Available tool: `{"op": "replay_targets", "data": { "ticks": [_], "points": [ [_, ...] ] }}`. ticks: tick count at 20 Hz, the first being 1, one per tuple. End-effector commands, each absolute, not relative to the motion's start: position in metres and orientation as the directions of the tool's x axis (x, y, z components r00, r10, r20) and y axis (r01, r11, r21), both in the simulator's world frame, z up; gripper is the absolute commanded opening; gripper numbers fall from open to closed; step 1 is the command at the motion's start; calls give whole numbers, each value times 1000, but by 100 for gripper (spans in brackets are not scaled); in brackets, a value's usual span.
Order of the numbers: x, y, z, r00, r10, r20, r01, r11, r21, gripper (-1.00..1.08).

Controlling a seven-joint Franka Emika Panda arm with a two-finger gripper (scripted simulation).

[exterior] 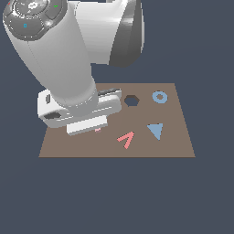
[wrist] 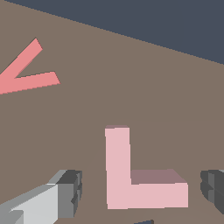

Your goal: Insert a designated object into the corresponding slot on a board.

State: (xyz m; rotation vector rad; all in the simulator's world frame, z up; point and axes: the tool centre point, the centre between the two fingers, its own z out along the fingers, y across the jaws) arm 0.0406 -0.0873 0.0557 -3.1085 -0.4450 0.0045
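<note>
Fingertips [wrist: 65, 192] first: in the wrist view we see two grey blocky pads, one on each side of the pink L-piece [wrist: 127, 175], with board showing between each pad and the piece. So the gripper [wrist: 140, 192] is spread and straddling the part, not yet pinching it as far as we can tell.

In the exterior view the arm hides nearly all of this; only a sliver of the pink piece shows under the hand, near the board's front edge on the exterior view's left.

Progress, as we judge it: early. The piece lies flat on the board [exterior: 173, 137], the grasp isn't closed, and lift, carry and insertion are all left. We can't find the L-shaped slot; a dark edge shows just to the exterior view's left of the hexagonal hole [exterior: 131, 100], but it's part of the hand.

Shapes and surfaces:
- L-piece: pale pink, thick flat slab, two straight arms at a right angle, crisp square edges, matte.
- Board: plain brown, flat, untextured.
- red V-piece [exterior: 126, 139]: darker salmon, two thin arms meeting at a point, lying apart from the L.
- blue triangle [exterior: 156, 130] and blue ring [exterior: 159, 97]: flat, further to the exterior view's right.
- Arm: glossy white-grey shells.
</note>
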Motion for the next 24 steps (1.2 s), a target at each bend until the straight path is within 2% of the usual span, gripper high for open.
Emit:
{"op": "replay_targets", "data": {
  "ticks": [1,16,17,24],
  "points": [
    [45,-90,52,955,297,-1,297,-955,-1,100],
    [47,-92,30,952,305,0,305,-952,0,100],
    [47,-92,30,952,305,0,305,-952,0,-100],
    [47,-92,30,952,305,0,305,-952,0,-100]
  ]
}}
